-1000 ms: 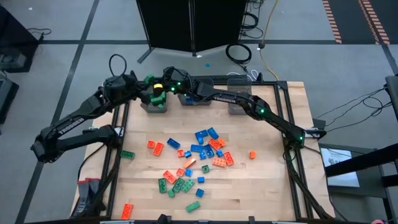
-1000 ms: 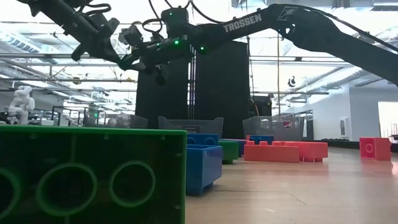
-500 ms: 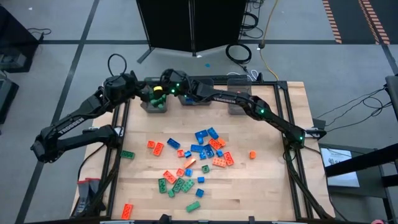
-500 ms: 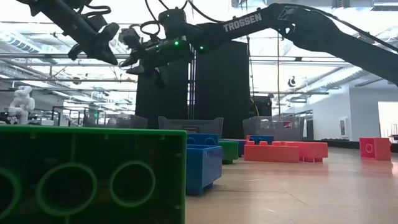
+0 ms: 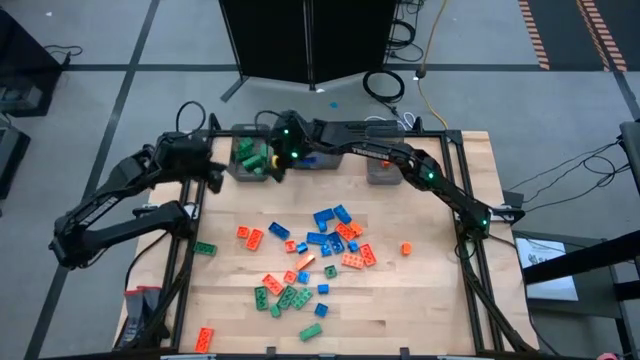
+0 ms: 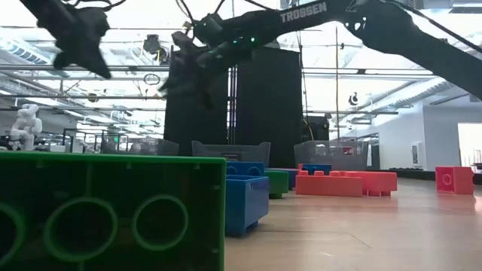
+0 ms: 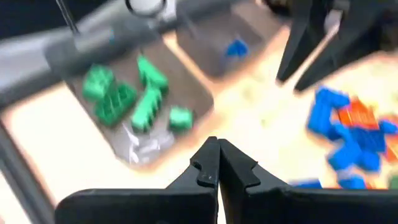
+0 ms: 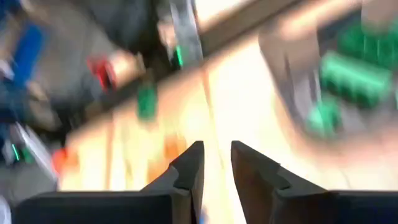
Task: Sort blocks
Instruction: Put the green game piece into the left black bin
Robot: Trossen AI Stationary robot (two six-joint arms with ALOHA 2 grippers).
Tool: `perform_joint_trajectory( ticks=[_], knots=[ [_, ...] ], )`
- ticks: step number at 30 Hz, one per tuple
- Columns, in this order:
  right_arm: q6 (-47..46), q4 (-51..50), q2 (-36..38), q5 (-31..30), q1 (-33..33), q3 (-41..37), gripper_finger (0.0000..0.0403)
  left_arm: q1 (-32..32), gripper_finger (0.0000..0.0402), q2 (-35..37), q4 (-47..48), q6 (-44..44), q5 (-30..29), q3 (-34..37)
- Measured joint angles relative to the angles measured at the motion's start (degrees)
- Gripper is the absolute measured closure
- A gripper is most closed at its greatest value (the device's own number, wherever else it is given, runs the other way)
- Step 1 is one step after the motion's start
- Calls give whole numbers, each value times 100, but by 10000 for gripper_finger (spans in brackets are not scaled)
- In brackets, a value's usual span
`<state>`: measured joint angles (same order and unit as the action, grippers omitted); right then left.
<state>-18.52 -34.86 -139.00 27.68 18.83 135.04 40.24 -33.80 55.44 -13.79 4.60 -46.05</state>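
Right gripper (image 5: 277, 163) hangs over the table's far edge, right at the near rim of the left bin (image 5: 251, 162). Its fingers stand slightly apart with nothing between them, per its wrist view.

Left gripper (image 5: 213, 172) is just off that bin's left side, fingers (image 7: 217, 167) pressed together, empty.

The left bin already holds green blocks (image 7: 134, 96). The middle bin (image 5: 312, 158) shows a blue one (image 7: 236, 47). The right bin (image 5: 381, 163) is under the right arm.

Key relation: the loose blocks (image 5: 318, 247) lie mid-table, well toward the near side from both grippers, so either must swing back toward the near edge.

Right gripper looks somewhat nearer the blue cluster (image 5: 327, 228). The left is closer to the green block (image 5: 204, 248) at the left edge. Open tabletop between; nothing in the way except the two arms crowding each other at the left bin.
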Motion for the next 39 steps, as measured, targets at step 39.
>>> perform_joint_trajectory(
  ticks=[39],
  knots=[
    [1899,-4846,3348,-2639,-396,-4,402,-5113,402,-2163,1907,-3075,-393,106]
  ],
)
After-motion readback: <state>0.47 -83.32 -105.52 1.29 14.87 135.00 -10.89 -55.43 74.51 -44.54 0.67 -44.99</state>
